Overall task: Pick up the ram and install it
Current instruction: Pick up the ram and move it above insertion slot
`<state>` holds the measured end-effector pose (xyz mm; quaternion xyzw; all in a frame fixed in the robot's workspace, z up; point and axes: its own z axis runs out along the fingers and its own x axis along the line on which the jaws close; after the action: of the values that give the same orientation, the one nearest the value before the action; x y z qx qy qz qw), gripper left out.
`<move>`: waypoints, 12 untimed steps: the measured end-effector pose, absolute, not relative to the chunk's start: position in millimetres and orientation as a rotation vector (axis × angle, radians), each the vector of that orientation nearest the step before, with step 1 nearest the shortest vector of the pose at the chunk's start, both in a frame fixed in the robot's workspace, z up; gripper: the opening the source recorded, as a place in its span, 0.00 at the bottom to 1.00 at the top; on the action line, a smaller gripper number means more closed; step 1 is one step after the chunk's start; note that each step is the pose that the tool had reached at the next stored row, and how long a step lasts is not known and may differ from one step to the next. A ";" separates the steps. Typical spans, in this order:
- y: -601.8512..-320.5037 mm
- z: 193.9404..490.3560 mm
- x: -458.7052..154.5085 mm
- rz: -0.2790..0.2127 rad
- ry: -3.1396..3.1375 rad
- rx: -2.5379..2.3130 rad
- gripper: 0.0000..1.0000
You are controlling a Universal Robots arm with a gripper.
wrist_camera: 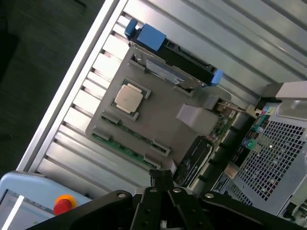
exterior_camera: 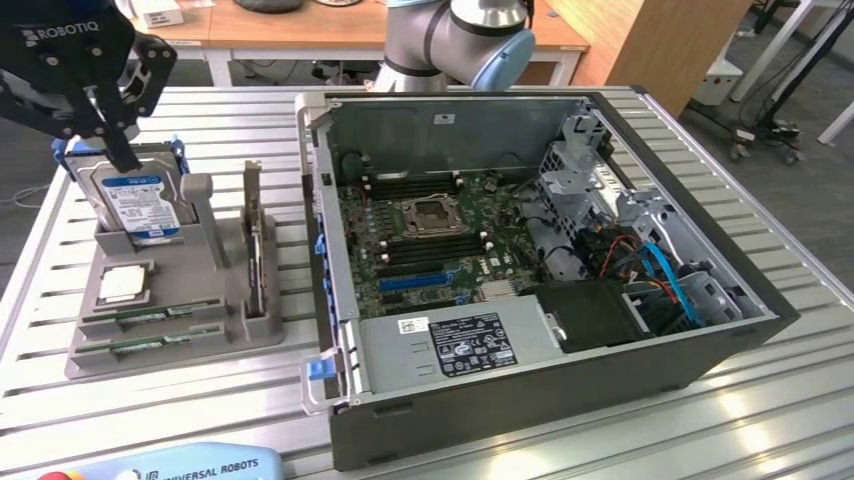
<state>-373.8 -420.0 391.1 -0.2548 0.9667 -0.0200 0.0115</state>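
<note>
Ram, slim green circuit-board stick (exterior_camera: pixel 150 317), sits in grey tray (exterior_camera: pixel 194 288); shut, empty black claw (exterior_camera: pixel 124 158) must open, align lengthwise

The worktop (exterior_camera: pixel 747 420) is ribbed metal with a dull sheen. The holder (exterior_camera: pixel 187 285) seems to be matt grey plastic. The ram (exterior_camera: pixel 150 317) is green circuit board. The case (exterior_camera: pixel 534 400) is dark, matt painted metal, and the hard drive (exterior_camera: pixel 134 205) has a glossy blue label.

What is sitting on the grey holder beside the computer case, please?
An upright drive, a square processor, two ram sticks in front slots and a board on edge. The slots hide the drive's and board's lower edges; the jaws cover part of the drive's top.
</note>
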 end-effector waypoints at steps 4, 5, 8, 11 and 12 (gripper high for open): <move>-419.9 391.0 -373.8 -0.066 2.986 -0.896 0.10; -419.9 391.0 -373.8 -0.066 2.977 -0.923 0.10; -419.9 390.9 -373.8 -0.067 2.950 -1.004 0.10; -419.9 390.8 -373.9 -0.066 2.921 -1.083 0.10; -419.9 390.7 -373.9 -0.066 2.910 -1.109 0.10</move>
<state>-373.9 -419.9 390.7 -0.3560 0.9342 -0.0211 0.0131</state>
